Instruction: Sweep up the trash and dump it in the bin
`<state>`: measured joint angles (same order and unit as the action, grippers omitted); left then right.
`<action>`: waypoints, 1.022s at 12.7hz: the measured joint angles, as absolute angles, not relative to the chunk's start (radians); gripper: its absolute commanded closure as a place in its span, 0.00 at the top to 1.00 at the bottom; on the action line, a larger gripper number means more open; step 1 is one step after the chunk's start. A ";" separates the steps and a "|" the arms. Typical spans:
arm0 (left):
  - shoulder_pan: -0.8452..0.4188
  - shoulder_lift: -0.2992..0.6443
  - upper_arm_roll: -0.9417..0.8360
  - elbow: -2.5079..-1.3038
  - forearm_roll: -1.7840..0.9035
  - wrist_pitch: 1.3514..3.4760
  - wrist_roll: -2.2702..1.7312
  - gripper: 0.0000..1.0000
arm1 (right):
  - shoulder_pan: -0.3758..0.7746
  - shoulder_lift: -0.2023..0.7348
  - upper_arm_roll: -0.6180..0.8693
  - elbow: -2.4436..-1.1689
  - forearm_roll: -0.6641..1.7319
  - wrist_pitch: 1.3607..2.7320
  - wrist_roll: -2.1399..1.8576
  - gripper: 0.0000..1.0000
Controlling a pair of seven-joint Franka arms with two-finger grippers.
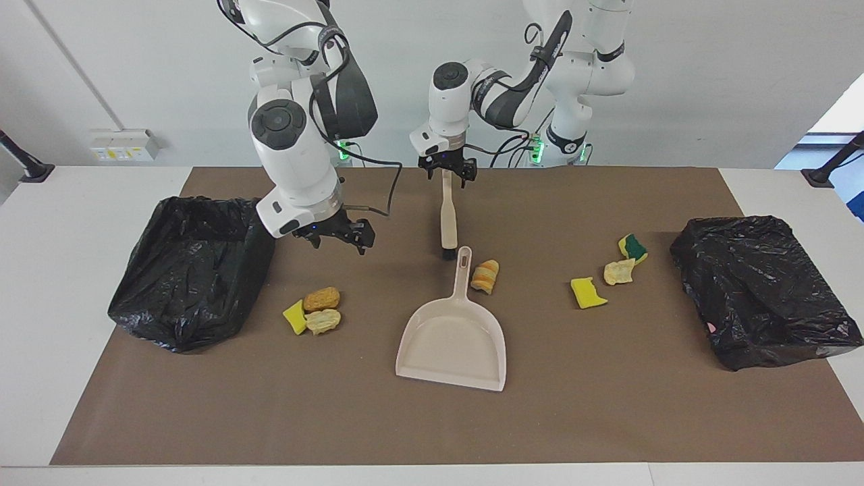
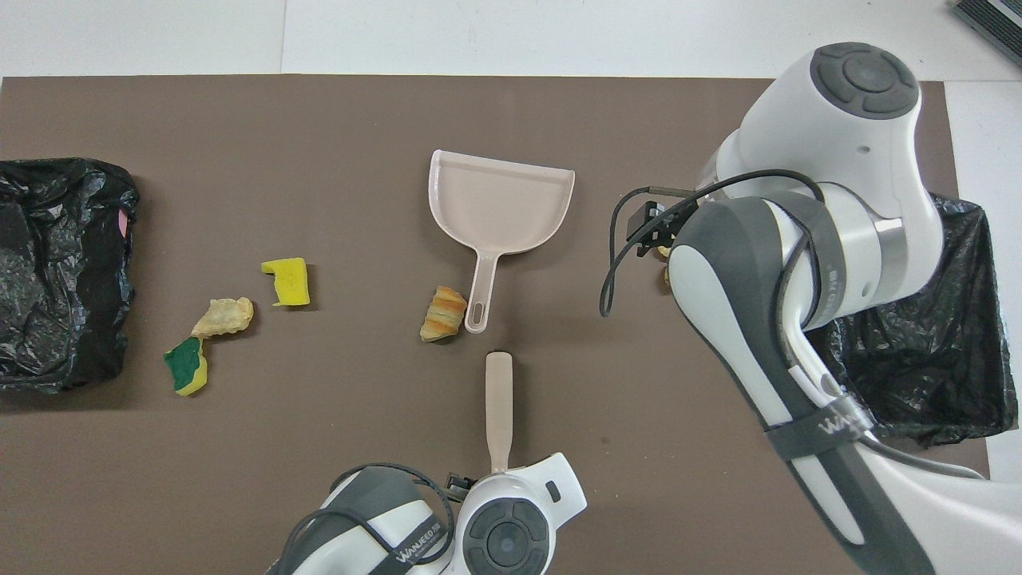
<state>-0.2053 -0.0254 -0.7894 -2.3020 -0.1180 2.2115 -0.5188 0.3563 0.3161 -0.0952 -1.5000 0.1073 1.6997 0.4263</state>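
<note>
My left gripper [image 1: 446, 177] is open over a beige brush [image 1: 448, 223] on the mat; the brush also shows in the overhead view [image 2: 499, 407]. A croissant-like scrap [image 1: 485, 277] lies beside the handle of the beige dustpan [image 1: 453, 337]. My right gripper [image 1: 343, 237] is open and empty, over the mat above a cluster of three scraps: yellow sponge [image 1: 294, 317], tan lump [image 1: 321, 298], pale lump [image 1: 324, 321]. Three more scraps lie toward the left arm's end: yellow sponge [image 1: 588, 293], pale lump [image 1: 619, 271], green-yellow sponge [image 1: 633, 248].
A bin lined with a black bag [image 1: 192, 270] stands at the right arm's end, beside the cluster of three. A second black-bagged bin [image 1: 759, 290] stands at the left arm's end. A brown mat [image 1: 607, 405] covers the white table.
</note>
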 measured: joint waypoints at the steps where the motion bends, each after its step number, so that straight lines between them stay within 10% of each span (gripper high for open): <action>1: -0.205 -0.018 -0.789 -2.303 -0.118 2.215 -0.519 0.76 | 0.365 0.326 -0.090 -1.495 0.110 1.702 0.430 1.00; 2: -0.205 -0.013 -0.789 -2.303 -0.118 2.216 -0.520 0.41 | 0.372 0.334 -0.087 -1.489 0.121 1.708 0.438 1.00; 4: -0.205 -0.013 -0.788 -2.303 -0.116 2.215 -0.520 0.14 | 0.381 0.351 -0.085 -1.470 0.152 1.729 0.470 1.00; 13: -0.138 -0.018 -0.768 -2.267 -0.103 2.143 -0.512 0.00 | 0.427 0.404 -0.061 -1.413 0.221 1.776 0.530 1.00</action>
